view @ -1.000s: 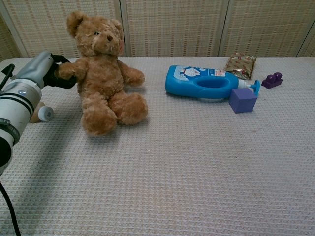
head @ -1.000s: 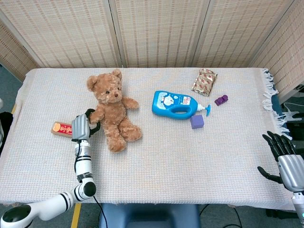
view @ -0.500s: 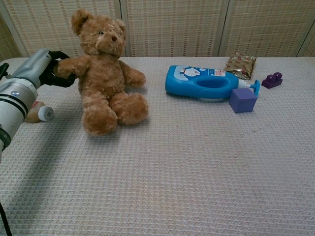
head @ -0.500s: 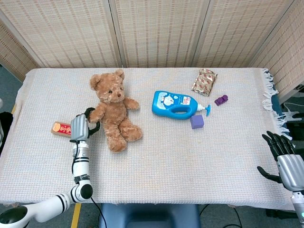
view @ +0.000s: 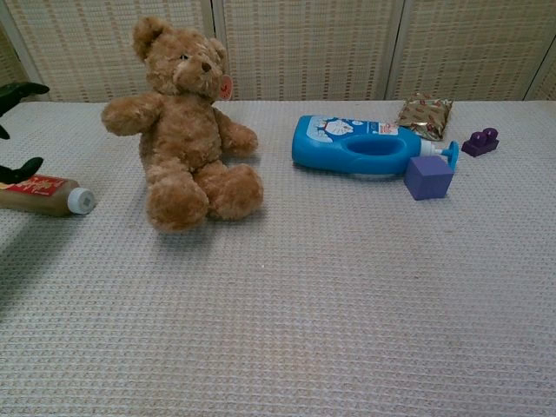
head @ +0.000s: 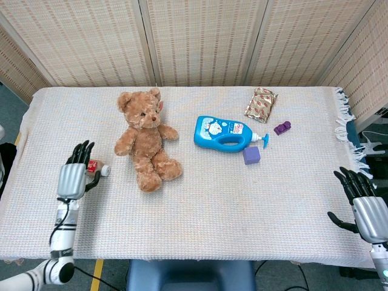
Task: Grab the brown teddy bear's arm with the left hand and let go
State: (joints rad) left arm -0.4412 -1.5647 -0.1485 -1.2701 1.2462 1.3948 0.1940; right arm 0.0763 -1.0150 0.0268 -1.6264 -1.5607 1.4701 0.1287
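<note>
The brown teddy bear (head: pixel 145 140) sits upright on the left half of the table, its near arm (view: pixel 130 114) sticking out free to the left. My left hand (head: pixel 74 175) hovers left of the bear, well apart from it, fingers spread and holding nothing. In the chest view only its dark fingertips (view: pixel 19 91) show at the left edge. Low at the right edge of the head view my right hand (head: pixel 364 206) stays off the table, fingers spread and empty.
A small brown bottle with a red label (view: pixel 45 194) lies just below my left hand. A blue bottle (head: pixel 222 132), a purple cube (head: pixel 251 156), a small purple toy (head: pixel 282 128) and a snack packet (head: pixel 260 104) lie at centre and right on the woven cloth (head: pixel 242 200).
My left hand has let go of the bear's arm, opened its fingers and drawn back to the left and toward me. The bear has settled upright. The right hand has stayed put.
</note>
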